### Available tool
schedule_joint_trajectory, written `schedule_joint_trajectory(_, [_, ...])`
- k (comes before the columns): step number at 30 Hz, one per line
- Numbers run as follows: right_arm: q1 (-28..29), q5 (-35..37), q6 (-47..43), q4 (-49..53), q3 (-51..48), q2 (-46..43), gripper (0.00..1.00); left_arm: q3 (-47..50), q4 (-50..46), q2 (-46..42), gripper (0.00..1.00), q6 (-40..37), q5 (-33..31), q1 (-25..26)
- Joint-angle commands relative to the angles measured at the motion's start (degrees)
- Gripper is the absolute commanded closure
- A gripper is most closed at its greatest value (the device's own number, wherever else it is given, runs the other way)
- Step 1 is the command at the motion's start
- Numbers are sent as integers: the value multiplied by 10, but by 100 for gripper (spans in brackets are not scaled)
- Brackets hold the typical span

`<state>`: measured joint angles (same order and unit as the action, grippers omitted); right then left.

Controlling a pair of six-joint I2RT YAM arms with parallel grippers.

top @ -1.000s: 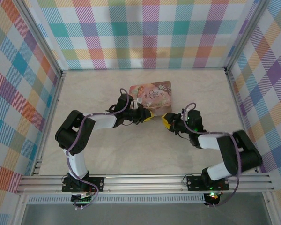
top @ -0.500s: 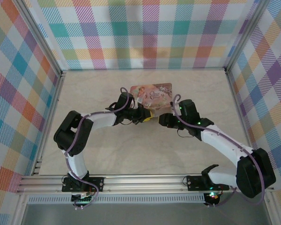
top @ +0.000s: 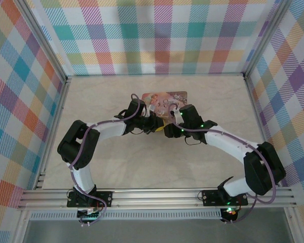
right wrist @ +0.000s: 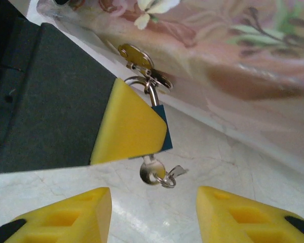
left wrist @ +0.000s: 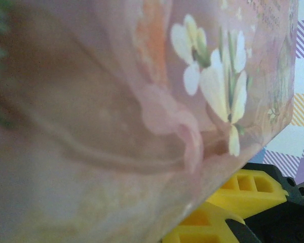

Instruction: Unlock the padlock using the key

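padlock [right wrist: 166, 142] mostly hidden under left gripper [right wrist: 131, 126] pad clamped on it, blue edge showing mid-frame, hooked to hasp [right wrist: 134, 54] of tin [right wrist: 243, 50], key [right wrist: 151, 171] dangling just below, tin blurred close-up in left wrist view, right gripper [right wrist: 154, 216] jaws apart and empty at bottom

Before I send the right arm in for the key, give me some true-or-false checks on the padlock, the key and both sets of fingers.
1. The right fingers are spread apart with nothing between them. True.
2. The left fingers are clamped on the padlock. True.
3. The key lies flat on the table, far from the padlock. False: it sticks out just below the padlock, a small ring hanging from it.
4. The padlock is off the tin. False: its shackle is hooked through the tin's latch.
5. The tin sits at the near edge by the arm bases. False: it sits mid-table, just beyond both sets of fingers.
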<state>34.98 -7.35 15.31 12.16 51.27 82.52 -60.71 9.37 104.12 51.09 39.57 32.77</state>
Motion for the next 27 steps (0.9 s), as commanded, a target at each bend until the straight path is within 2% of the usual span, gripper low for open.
schedule_joint_trajectory(1, [13,27,-32,16,30,16,55,-20,4,-24,91,1,32,5])
schedule_joint_trajectory(14, [39,82,-68,49,81,66,58,-23,7,-23,91,2,37,5])
schedule_joint_trajectory(18, [46,107,-79,58,89,77,57,-24,8,-23,91,3,39,5])
schedule_joint_trajectory(23, [49,117,-84,54,94,82,71,-22,12,-22,91,4,41,5])
schedule_joint_trajectory(27, [49,110,-94,56,103,90,100,-20,13,-23,91,4,41,5])
